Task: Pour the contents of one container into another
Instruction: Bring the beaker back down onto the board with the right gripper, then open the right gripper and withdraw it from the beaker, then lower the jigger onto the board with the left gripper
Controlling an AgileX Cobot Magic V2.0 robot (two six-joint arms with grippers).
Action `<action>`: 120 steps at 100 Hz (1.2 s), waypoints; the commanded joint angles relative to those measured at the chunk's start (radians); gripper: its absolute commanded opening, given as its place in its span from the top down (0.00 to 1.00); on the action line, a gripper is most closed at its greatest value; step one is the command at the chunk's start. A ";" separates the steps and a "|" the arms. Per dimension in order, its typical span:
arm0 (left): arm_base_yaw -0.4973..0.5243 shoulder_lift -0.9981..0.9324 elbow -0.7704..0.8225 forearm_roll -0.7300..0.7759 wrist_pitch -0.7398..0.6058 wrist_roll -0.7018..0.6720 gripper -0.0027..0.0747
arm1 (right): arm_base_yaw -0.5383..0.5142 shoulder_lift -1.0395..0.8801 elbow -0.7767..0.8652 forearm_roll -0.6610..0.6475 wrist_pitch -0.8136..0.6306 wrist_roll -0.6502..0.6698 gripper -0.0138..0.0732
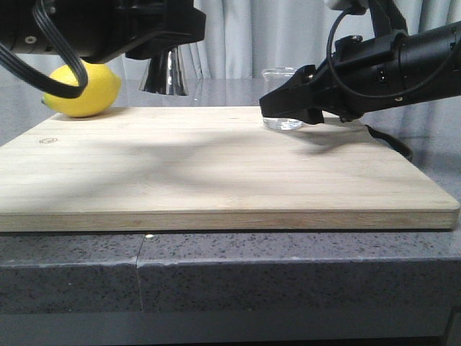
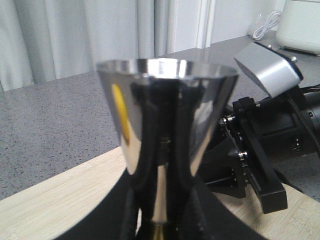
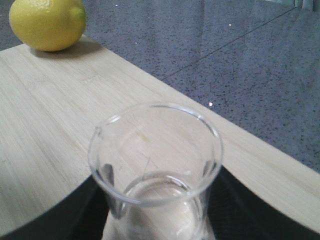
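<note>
The clear glass beaker [image 3: 156,160] stands on the wooden board [image 1: 216,166] at its far right, a little clear liquid in its base. My right gripper [image 1: 286,108] is opening around the beaker [image 1: 282,124], a black finger at each side of the glass. The steel jigger [image 2: 165,115] is upright, its wide cup on top and a gold band just showing at the waist. My left gripper [image 2: 162,205] is shut on that waist. In the front view the jigger [image 1: 164,72] shows at the back left under the left arm.
A yellow lemon [image 1: 83,90] lies at the board's far left corner. The board rests on a grey speckled counter [image 1: 288,267]. A curtain [image 1: 252,36] hangs behind. A black cable [image 1: 389,140] trails off the board's right edge.
</note>
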State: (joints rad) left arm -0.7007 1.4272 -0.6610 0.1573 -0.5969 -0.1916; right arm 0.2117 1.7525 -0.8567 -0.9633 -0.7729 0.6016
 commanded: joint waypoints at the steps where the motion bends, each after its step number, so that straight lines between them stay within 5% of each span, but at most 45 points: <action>1: -0.006 -0.026 -0.028 -0.009 -0.087 -0.007 0.99 | -0.005 -0.036 -0.023 0.020 -0.054 -0.006 0.41; 20: -0.006 -0.026 -0.028 -0.009 -0.087 -0.007 0.99 | -0.005 -0.038 -0.025 0.022 -0.085 -0.006 0.40; 48: -0.006 -0.026 -0.028 -0.009 -0.087 -0.007 0.99 | -0.005 -0.038 -0.036 0.116 -0.102 -0.006 0.18; 86: -0.004 -0.026 -0.007 -0.011 -0.107 -0.007 0.99 | -0.005 -0.049 -0.197 0.116 -0.168 -0.006 0.18; 120: 0.035 -0.005 0.077 -0.026 -0.296 -0.007 0.99 | -0.005 -0.165 -0.281 0.116 -0.188 -0.006 0.18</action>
State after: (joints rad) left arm -0.6887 1.4318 -0.5747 0.1487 -0.7570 -0.1916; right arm 0.2117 1.6678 -1.1004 -0.8820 -0.8885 0.6016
